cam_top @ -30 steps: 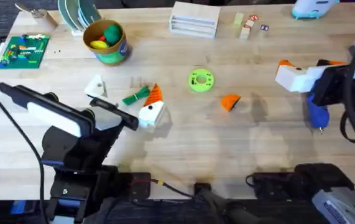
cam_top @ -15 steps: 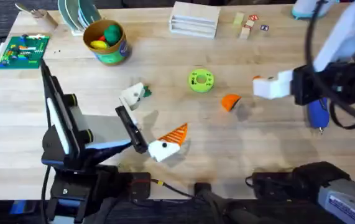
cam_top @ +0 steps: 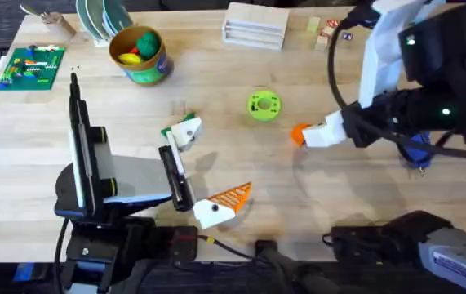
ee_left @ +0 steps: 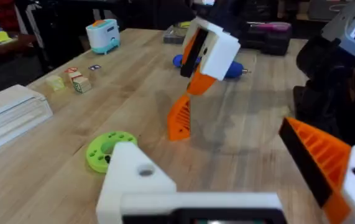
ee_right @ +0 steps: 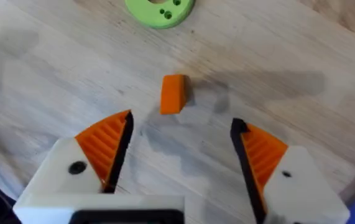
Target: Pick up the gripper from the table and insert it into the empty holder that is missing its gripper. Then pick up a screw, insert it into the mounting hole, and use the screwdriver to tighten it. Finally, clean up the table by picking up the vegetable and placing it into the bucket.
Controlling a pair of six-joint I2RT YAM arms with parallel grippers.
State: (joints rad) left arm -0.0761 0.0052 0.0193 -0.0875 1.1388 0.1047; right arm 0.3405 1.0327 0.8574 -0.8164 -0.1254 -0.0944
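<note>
The orange ribbed gripper [cam_top: 299, 134] lies on the table right of the lime disc; the right wrist view shows this gripper [ee_right: 173, 94] ahead of the open fingers. My right gripper [cam_top: 324, 135] [ee_right: 180, 132] hovers over it, open and empty. The left gripper [cam_top: 204, 167] [ee_left: 208, 149] stands wide open at centre left. One of its sides is the bare white holder [cam_top: 186, 131] [ee_left: 130, 180], the other carries an orange finger [cam_top: 231, 197]. A bit of the dark green vegetable [cam_top: 169, 131] shows beside the holder. The bucket [cam_top: 139, 54] stands at back left. The blue screwdriver [cam_top: 417, 149] lies partly under the right arm.
A lime green disc [cam_top: 263, 105] [ee_right: 160, 7] sits mid-table. A white slatted box [cam_top: 255, 24] and small blocks [cam_top: 324, 33] are at the back. A green toy-brick board [cam_top: 30, 65] lies far left. A pale blue gadget [ee_left: 102, 34] stands at the far right corner.
The right arm has swung left and lowered over the orange gripper. The left gripper has drawn back toward its base and turned, its holder side now by the vegetable.
</note>
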